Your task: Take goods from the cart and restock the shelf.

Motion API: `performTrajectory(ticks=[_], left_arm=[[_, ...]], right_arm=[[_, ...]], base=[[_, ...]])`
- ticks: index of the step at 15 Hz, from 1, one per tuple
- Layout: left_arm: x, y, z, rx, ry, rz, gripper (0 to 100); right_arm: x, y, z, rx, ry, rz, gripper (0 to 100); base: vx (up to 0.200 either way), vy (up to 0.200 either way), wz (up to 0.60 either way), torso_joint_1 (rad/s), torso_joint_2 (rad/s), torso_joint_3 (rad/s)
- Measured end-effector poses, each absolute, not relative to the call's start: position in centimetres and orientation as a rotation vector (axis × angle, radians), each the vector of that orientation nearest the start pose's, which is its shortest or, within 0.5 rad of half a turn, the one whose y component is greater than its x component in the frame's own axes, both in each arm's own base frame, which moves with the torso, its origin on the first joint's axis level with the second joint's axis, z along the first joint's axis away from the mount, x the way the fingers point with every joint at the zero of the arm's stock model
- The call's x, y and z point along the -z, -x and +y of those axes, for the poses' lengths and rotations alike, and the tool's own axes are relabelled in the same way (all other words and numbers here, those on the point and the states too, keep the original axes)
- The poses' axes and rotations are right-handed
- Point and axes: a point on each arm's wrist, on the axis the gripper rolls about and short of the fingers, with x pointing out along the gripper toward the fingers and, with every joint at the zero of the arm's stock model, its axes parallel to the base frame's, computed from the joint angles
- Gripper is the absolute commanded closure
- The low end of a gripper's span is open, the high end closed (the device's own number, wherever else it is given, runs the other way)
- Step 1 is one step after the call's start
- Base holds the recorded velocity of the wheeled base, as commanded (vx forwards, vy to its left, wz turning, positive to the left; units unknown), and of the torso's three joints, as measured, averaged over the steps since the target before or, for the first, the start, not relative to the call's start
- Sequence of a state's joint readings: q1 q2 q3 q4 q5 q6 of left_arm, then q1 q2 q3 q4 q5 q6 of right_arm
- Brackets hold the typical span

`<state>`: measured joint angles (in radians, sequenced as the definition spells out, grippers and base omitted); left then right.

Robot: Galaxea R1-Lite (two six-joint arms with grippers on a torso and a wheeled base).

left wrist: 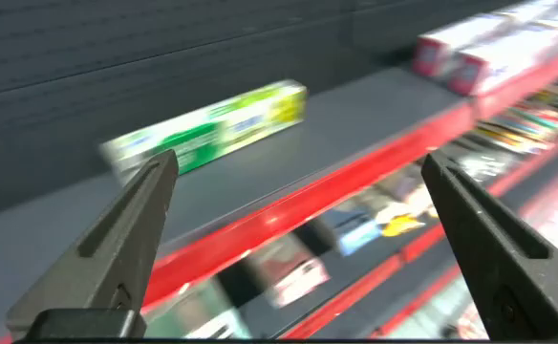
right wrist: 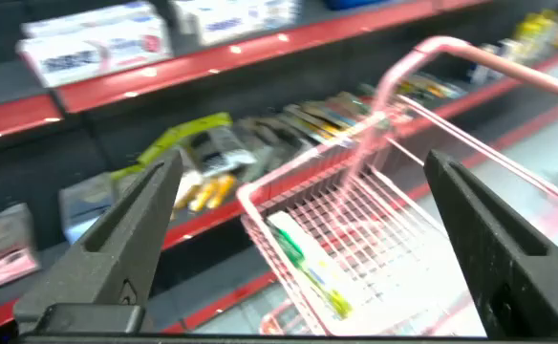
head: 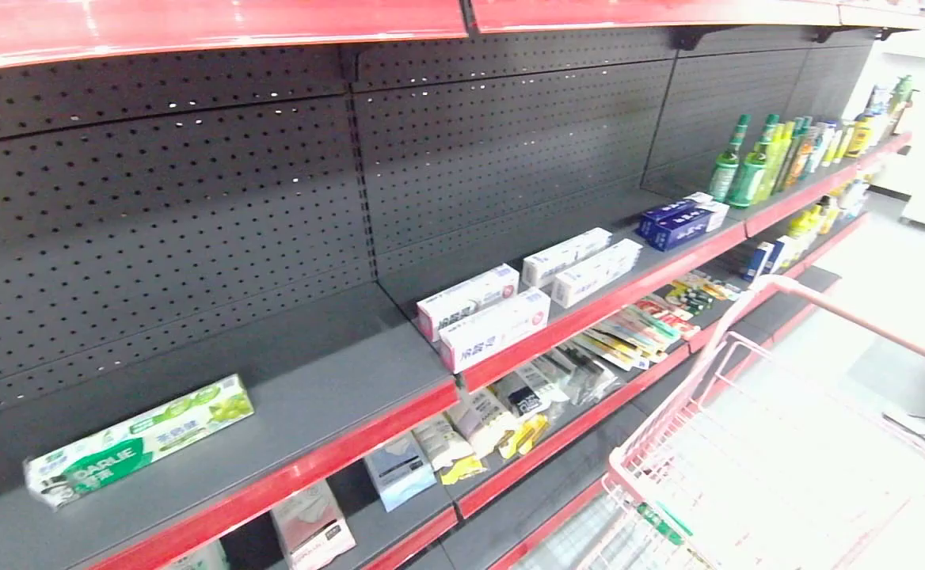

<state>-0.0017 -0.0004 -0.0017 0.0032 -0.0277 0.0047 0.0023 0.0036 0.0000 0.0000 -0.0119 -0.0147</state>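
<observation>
A green and white toothpaste box [head: 139, 438] lies alone on the grey shelf [head: 328, 396] at the left; it also shows as the green box [left wrist: 212, 134] ahead of my left gripper [left wrist: 298, 220], which is open and holds nothing. The pink wire cart [head: 755, 443] stands at the lower right. My right gripper [right wrist: 303, 229] is open above the cart [right wrist: 375, 220], and a green and white box [right wrist: 308, 263] lies inside its basket. White toothpaste boxes [head: 494, 317] sit further right on the same shelf.
Blue boxes [head: 680, 222] and green bottles [head: 751, 162] stand farther along the shelf. The lower shelf holds toothbrush packs [head: 629, 332] and pouches [head: 462, 435]. Black pegboard [head: 193, 198] backs the shelf, with a red shelf edge [head: 272, 487] in front.
</observation>
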Motion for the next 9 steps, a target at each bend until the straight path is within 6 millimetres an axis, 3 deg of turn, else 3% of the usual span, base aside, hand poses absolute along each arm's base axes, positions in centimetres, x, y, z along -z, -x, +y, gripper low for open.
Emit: performTrajectory(ticks=[7,9], left_arm=[[-7.57,2.30,-0.06,0.030,-0.005,0.001,0],[-7.56,2.30,-0.06,0.030,-0.005,0.001,0]], right_arm=[[-7.56,2.25,-0.03,0.010,0.013,0.004,0],[-7.56,2.25,-0.03,0.010,0.012,0.004,0]], base=[[0.000,0.000,-0.60,0.003,0.00,0.003],[0.000,0.000,0.00,0.000,0.00,0.000]])
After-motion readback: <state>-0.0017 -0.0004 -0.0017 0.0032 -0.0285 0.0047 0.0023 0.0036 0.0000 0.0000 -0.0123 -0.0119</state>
